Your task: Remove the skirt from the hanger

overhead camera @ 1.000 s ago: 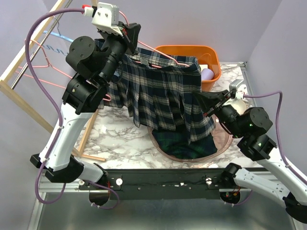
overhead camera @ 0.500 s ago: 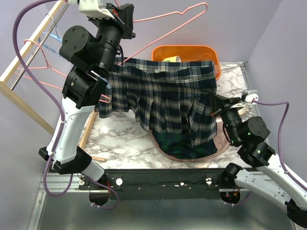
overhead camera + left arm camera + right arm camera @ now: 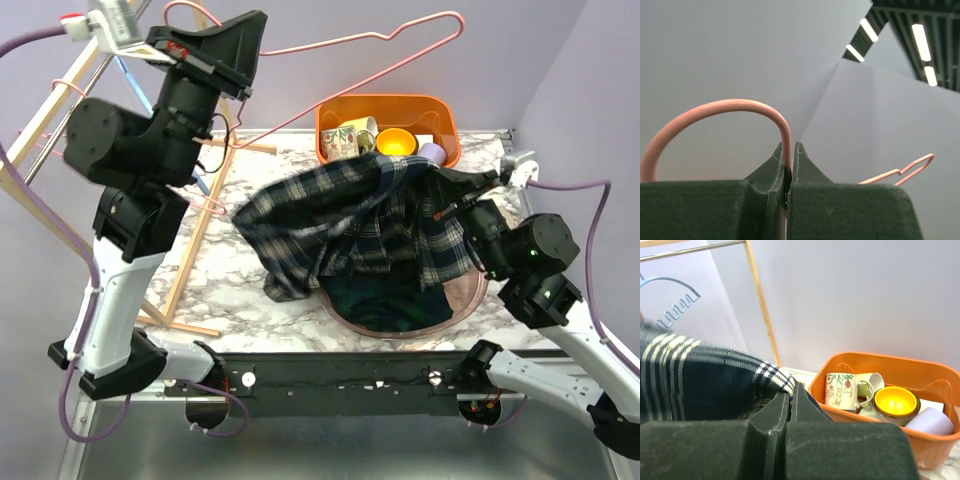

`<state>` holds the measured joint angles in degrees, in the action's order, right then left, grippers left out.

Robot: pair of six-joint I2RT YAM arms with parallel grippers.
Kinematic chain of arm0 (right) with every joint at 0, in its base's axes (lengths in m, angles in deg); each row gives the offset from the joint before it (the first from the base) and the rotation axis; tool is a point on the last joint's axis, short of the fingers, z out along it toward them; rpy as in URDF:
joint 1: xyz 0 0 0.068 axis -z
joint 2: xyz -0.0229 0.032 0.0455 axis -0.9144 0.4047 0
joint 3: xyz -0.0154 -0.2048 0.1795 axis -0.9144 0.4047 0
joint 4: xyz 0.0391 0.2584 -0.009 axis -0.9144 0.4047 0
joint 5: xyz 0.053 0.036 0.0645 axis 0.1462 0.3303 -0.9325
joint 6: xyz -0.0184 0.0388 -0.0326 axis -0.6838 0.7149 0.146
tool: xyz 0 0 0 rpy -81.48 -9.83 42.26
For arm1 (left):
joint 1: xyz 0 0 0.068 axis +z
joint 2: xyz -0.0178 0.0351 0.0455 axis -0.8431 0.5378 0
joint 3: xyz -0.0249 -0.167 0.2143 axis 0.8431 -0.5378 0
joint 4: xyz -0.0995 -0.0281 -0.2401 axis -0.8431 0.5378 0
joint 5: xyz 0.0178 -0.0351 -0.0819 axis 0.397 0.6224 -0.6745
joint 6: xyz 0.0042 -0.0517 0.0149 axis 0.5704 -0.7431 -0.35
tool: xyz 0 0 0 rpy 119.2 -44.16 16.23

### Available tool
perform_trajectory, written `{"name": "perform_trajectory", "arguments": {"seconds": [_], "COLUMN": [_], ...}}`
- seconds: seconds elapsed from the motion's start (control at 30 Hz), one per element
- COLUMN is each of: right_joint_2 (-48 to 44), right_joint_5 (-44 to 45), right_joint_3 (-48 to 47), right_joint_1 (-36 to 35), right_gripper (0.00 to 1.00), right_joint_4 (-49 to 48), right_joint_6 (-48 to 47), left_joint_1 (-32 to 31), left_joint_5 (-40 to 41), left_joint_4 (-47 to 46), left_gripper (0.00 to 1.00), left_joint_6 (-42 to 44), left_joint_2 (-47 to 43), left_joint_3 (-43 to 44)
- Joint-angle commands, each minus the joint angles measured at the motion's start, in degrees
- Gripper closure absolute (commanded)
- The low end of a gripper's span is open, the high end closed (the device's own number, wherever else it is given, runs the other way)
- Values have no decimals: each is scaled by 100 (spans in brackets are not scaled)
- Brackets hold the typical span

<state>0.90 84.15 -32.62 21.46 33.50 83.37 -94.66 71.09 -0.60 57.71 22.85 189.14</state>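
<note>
The plaid skirt [image 3: 340,225] hangs in a loose bunch over the pink basin [image 3: 462,302], free of the hanger. My right gripper [image 3: 436,186] is shut on the skirt's [image 3: 700,385] upper edge, and the cloth pokes out between its fingertips [image 3: 791,390]. The pink wire hanger [image 3: 380,50] is bare and held high over the back of the table. On its hook [image 3: 715,112] my left gripper [image 3: 788,152] is shut. From above, that left gripper [image 3: 195,35] sits at the upper left, well clear of the skirt.
An orange bin [image 3: 440,115] at the back holds a printed mug [image 3: 841,390], a yellow bowl [image 3: 895,402] and a lilac cup [image 3: 930,421]. A wooden rack [image 3: 40,120] with blue and pink hangers stands on the left. More dark cloth lies in the basin.
The left arm has lifted the hanger higher and it has come out of the skirt. The skirt has dropped from a stretched span into a bunch hanging from my right gripper.
</note>
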Motion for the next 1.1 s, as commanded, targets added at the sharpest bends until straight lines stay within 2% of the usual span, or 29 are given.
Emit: {"name": "perform_trajectory", "arguments": {"seconds": [0.0, 0.23, 0.37, 0.7, 0.87, 1.07], "right_joint_2": [502, 1469, 1873, 2498, 2499, 2340], "right_joint_5": [-253, -675, -359, -7, 160, 204], "right_joint_3": [-1009, -2750, -3409, -4887, -5100, -5020], "right_joint_1": [19, 19, 19, 28, 19, 19], "right_gripper": [99, 99, 99, 99, 99, 99], "right_joint_4": [-495, -407, -609, -697, -583, -171], "right_joint_6": [-424, -715, -952, -1427, -1919, -2017], "left_joint_1": [19, 19, 27, 19, 19, 19], "left_joint_5": [-534, -535, -508, -939, -1158, -1316], "left_joint_4": [-619, -681, -734, -523, -321, -216], "left_gripper": [100, 100, 100, 100, 100, 100], "left_joint_6": [-759, -645, -504, -460, -241, -3], "left_joint_2": [-267, -812, -1278, -1946, -2052, -2236], "left_joint_3": [15, -318, -845, -1171, -1285, -1522]}}
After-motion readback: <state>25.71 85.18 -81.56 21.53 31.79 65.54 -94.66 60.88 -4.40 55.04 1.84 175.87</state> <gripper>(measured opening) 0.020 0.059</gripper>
